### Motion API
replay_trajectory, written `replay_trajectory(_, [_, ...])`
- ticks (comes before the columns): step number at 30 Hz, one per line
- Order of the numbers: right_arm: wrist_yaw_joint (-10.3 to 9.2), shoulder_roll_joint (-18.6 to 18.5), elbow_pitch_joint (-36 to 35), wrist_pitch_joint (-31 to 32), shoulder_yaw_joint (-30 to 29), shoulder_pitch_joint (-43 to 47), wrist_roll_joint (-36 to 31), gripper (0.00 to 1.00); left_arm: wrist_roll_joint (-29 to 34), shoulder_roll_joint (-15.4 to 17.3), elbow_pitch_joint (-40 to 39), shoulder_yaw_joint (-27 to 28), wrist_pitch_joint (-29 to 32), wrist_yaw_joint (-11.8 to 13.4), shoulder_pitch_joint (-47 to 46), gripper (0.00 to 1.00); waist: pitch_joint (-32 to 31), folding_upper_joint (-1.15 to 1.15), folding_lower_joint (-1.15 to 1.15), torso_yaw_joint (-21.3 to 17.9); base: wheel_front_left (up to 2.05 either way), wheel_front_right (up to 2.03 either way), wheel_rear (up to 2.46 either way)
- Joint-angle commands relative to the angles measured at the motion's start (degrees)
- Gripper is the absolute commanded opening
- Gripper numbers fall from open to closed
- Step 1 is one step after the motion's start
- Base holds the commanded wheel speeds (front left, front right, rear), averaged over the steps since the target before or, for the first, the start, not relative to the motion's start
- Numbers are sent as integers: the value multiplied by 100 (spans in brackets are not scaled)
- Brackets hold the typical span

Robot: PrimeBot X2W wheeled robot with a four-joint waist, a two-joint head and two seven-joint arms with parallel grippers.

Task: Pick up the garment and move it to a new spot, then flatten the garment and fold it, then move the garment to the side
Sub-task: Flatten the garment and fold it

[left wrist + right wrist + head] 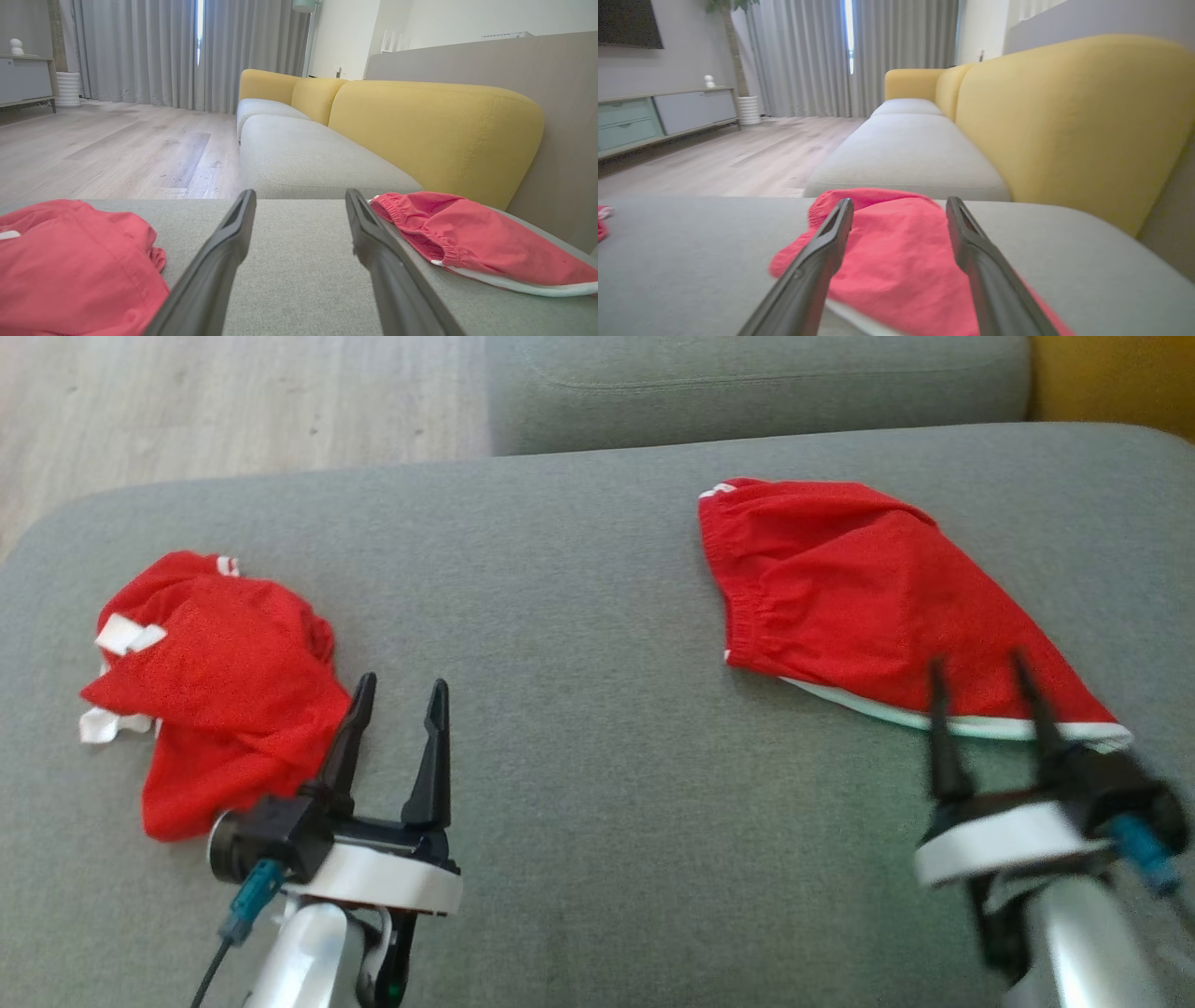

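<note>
**Item 1.** Grey cushion (597, 775): a broad woven seat. Everything listed below lies on it or stands around it.

**Item 2.** Flat red garment (840, 588): on the cushion's right half, toward its far edge. It is spread flat, with the gathered waistband facing the cushion's middle and a white hem along its near side.

**Item 3.** Crumpled red garment (215, 691): on the cushion's left half, bunched in a heap with white tabs at its outer side. It lies well apart from item 2.

**Item 4.** Left gripper (402, 683): over the cushion's near left part, just beside the heap. The fingers are spread wide, with nothing between them but bare cushion.

**Item 5.** Right gripper (977, 663): blurred, over the cushion's near right part, with the finger ends above the flat garment's white-hemmed edge. The fingers are spread wide and clasp nothing. I cannot tell whether the tips touch the cloth.

**Item 6.** Yellow backrest (434, 135): rises beyond the cushion's far right corner.

**Item 7.** Second grey seat (303, 158): beyond the cushion's far edge.

**Item 8.** Wood floor (117, 149): beyond the cushion's far left.
</note>
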Motion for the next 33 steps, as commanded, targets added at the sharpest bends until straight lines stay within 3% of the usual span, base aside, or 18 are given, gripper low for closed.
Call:
replay_trajectory(1, [-4,-42,-180,-103,364,-10,120,100,-42,12,-183,147,-55,-17,-149,100,18,0,0,84,0,0,0])
replay_trajectory(6, [-4,-42,51,-127,921,-19,163,100,-57,12,-176,112,-55,-19,-160,100,114,0,0,301,0,0,0])
replay_trajectory(14, [-4,-106,868,91,1281,-710,-201,100,-114,12,-172,1,-55,-23,-299,100,464,0,0,728,0,0,0])
replay_trajectory(24, [-4,-395,2302,452,1364,-1584,57,100,-256,12,-163,-231,-55,29,-510,100,801,0,0,1190,0,0,0])
replay_trajectory(33, [-4,-526,3060,359,1198,-2112,151,100,-293,12,-193,-318,-55,63,-587,100,954,0,0,1323,0,0,0])
